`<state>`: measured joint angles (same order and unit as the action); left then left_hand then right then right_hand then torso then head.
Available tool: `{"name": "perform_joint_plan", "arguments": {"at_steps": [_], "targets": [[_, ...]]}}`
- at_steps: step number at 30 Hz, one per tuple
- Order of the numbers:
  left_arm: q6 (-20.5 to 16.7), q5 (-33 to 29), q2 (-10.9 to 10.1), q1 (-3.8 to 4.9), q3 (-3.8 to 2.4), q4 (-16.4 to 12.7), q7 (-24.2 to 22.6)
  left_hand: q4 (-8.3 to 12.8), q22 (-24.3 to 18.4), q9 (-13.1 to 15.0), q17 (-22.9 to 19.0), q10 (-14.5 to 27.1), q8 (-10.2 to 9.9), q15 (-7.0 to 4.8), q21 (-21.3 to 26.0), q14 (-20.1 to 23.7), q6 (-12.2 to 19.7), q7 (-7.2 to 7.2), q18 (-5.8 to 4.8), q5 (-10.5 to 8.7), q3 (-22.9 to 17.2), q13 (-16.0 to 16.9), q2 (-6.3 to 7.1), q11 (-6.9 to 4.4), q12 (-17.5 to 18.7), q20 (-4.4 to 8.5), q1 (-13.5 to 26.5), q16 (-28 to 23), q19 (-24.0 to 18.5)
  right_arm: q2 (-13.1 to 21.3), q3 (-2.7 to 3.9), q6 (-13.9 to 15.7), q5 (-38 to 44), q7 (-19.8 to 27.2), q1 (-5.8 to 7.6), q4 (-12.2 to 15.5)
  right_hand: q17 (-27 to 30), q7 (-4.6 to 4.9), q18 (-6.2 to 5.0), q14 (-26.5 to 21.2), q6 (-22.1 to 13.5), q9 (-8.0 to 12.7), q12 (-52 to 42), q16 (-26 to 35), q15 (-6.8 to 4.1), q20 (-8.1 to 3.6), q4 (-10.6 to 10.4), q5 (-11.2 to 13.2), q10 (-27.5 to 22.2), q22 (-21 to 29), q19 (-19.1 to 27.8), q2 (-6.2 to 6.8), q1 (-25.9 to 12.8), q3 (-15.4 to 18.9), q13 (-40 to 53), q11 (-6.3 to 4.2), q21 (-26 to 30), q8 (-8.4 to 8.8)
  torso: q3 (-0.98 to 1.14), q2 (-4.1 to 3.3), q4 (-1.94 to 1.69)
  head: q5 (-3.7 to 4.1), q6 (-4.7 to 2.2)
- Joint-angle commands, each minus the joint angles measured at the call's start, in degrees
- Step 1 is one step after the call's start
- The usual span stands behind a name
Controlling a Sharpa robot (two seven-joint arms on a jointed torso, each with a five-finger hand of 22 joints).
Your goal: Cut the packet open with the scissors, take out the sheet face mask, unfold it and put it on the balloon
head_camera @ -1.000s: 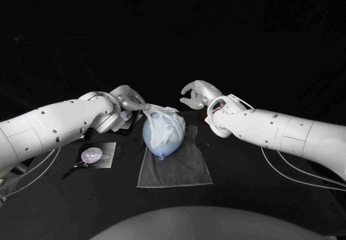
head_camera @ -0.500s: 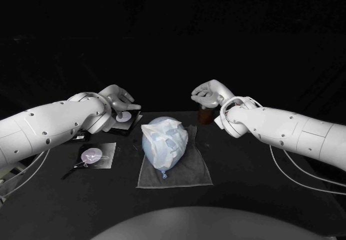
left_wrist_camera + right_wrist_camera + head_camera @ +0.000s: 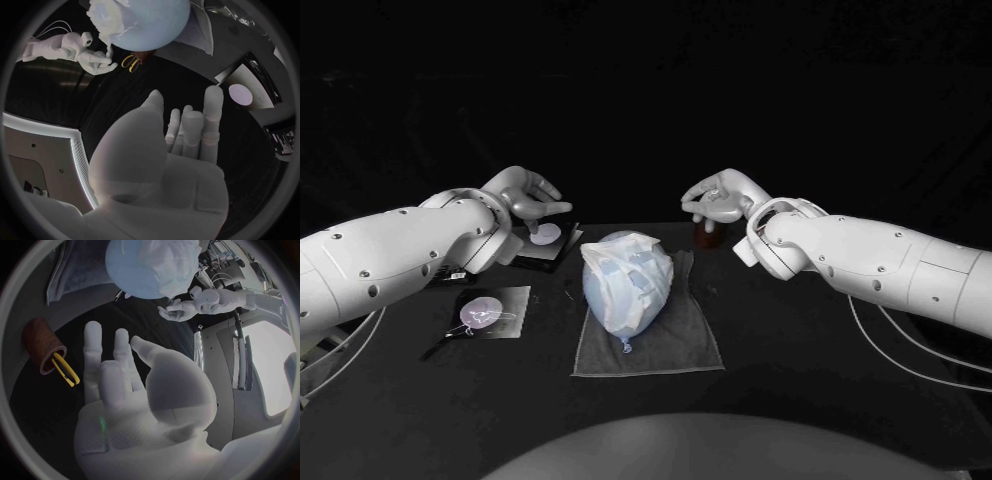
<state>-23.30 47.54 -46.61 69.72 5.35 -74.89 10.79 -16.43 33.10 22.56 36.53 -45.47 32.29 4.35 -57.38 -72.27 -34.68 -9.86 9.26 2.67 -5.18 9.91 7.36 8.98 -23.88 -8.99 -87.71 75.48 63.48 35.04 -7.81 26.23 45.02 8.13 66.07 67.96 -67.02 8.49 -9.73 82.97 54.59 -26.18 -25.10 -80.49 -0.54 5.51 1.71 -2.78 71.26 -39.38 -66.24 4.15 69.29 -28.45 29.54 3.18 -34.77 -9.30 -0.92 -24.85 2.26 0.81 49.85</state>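
Wrinkled white sheet mask (image 3: 629, 258) drapes the smooth blue balloon (image 3: 626, 312) on grey cloth (image 3: 664, 350), a brown cup (image 3: 39, 340) holds scissors (image 3: 64, 370), and left hand (image 3: 528, 193) and right hand (image 3: 718, 196) are empty, fingers apart.

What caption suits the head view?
Sheet mask draped over the balloon on a grey towel; left hand and right hand hovering, empty.

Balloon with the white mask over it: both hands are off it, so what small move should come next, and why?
Probably lower the left hand to the sheet face mask and smooth it down. The mask lies bunched in folds on the balloon, which rests on the grey towel. Both the left hand and the right hand hover open, holding nothing.
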Motion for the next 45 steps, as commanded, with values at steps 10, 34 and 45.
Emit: {"name": "perform_joint_plan", "arguments": {"at_steps": [10,34,45], "targets": [[-0.02,-15.90,-5.66,-2.15,-0.07,-9.33,-21.85,0.26,4.92,-3.04,7.71,-10.09,0.94,-3.47,-3.28,-3.10,-8.09,0.17,-0.08,0.13,-3.12,7.04,-2.43,-3.66,-15.70,2.81,-2.52,2.82,2.90,5.73,0.02,-6.32,-3.06,-0.41,-3.47,9.20,-22.46,-0.10,0.13,6.91,0.13,-0.39,-60.10,-9.38,0.01,-0.54,-1.49,0.03,15.56,-6.45,-5.30,-1.12,-0.12,4.59,55.69,0.33,-7.21,0.88,0.21,0.04,0.14,0.16,0.15],[3.92,-25.39,-6.94,-5.22,-0.13,-12.45,-30.87,-0.05,16.84,-4.96,21.41,-6.92,0.86,-4.03,-11.19,-8.05,-10.17,0.82,-2.01,0.11,-4.88,14.42,-2.01,-4.55,-26.99,3.45,-0.66,7.70,8.26,5.70,0.03,-10.24,-5.04,0.75,-5.37,11.62,-22.98,0.71,2.93,7.03,-2.03,-0.32,-64.90,-9.51,0.68,0.11,-3.68,0.03,18.74,-21.63,-12.06,0.16,-2.23,8.96,60.46,1.19,-24.09,2.19,-0.02,0.06,0.01,0.58,0.15],[3.81,-25.50,-6.89,-5.24,-0.13,-12.35,-30.75,-0.02,16.94,-5.01,21.81,-6.83,0.84,-4.03,-11.28,-8.17,-10.13,0.80,-2.02,0.11,-4.95,14.51,-2.01,-4.53,-27.10,3.45,-0.69,7.82,8.28,5.26,0.03,-10.33,-3.50,0.50,-5.40,11.41,-22.98,0.61,2.94,7.03,-1.61,-0.46,-64.90,-9.51,0.65,0.13,-3.61,0.03,18.74,-21.96,-12.05,0.04,-1.90,9.11,60.46,1.12,-24.43,1.94,-0.01,0.02,-0.07,0.52,0.15]]}}
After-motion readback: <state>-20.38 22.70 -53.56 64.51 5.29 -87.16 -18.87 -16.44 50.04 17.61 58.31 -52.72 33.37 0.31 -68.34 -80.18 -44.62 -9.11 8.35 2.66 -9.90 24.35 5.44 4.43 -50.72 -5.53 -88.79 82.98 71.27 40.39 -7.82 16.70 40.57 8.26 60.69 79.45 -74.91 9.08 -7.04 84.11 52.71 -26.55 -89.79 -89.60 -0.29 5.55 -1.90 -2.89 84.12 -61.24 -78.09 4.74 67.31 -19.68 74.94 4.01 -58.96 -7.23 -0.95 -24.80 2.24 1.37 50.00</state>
